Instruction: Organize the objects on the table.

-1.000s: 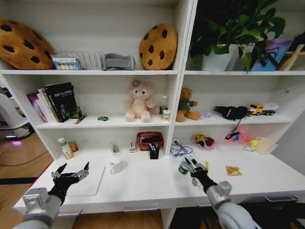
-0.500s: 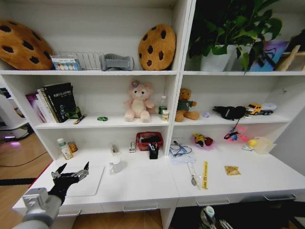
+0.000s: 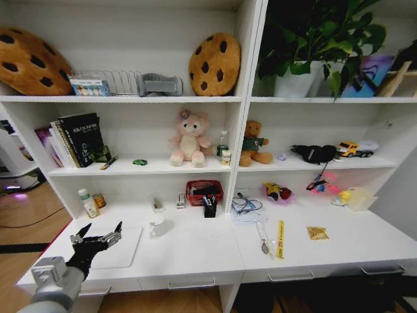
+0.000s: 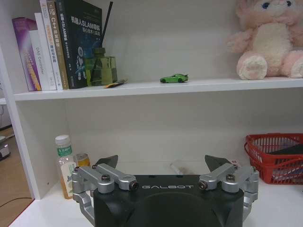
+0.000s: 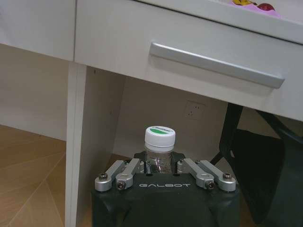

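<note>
Right gripper (image 5: 163,166) down below long white worktop (image 3: 195,251), closed round small clear bottle with white-green cap (image 5: 159,142). Carrying step. Next: find drop spot. Left gripper (image 3: 96,240) open, waiting over worktop.

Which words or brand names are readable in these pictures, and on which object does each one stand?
"GALBOT": on the left gripper body.
"GALBOT": on the right gripper body, which holds a bottle.
"机器人SLAM导航": on the black book; its other characters are too small to read.
The other book spines and the bottle cap's print are too blurred.
</note>
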Controlling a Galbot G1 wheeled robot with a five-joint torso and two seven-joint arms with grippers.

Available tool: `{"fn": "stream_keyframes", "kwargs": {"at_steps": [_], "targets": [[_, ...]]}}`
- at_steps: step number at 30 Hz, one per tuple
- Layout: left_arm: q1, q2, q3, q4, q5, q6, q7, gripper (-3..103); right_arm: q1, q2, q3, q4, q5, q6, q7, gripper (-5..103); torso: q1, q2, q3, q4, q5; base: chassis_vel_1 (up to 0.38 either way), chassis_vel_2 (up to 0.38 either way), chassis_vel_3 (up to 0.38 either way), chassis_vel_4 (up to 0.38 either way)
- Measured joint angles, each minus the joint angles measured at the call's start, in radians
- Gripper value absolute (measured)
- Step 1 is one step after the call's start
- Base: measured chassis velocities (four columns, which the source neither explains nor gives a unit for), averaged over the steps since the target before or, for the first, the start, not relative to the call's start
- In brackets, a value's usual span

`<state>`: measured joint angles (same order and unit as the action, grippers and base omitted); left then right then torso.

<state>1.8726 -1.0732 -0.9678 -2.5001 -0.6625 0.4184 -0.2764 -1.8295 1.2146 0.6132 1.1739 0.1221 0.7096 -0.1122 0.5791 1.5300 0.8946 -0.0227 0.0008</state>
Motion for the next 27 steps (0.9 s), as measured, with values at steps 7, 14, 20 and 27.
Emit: {"fn": "stream_keyframes", "kwargs": {"at_steps": [7,14,20,27], "targets": [[0.000,0.000,0.000,0.000,0.000,0.000,0.000,100,0.153,0.034,-0.005,-0.178,-0.040,0.048,-0.026,25,0.000,0.000,0.000,0.0007,-0.0010,0.000,0.000,0.000,0.000],[0.000,0.000,0.000,0.000,0.000,0.000,0.000,100,0.289,0.051,0.001,-0.314,-0.064,0.085,-0.028,25,0.000,0.000,0.000,0.0001,-0.0011,0.000,0.000,0.000,0.000],[0.000,0.000,0.000,0.000,0.000,0.000,0.000,100,0.374,0.059,-0.002,-0.437,-0.074,0.092,-0.029,25,0.000,0.000,0.000,0.0001,-0.0008,0.000,0.000,0.000,0.000],[0.000,0.000,0.000,0.000,0.000,0.000,0.000,100,0.509,0.059,-0.001,-0.587,-0.089,0.092,-0.044,25,0.000,0.000,0.000,0.0003,-0.0008,0.000,0.000,0.000,0.000]]}}
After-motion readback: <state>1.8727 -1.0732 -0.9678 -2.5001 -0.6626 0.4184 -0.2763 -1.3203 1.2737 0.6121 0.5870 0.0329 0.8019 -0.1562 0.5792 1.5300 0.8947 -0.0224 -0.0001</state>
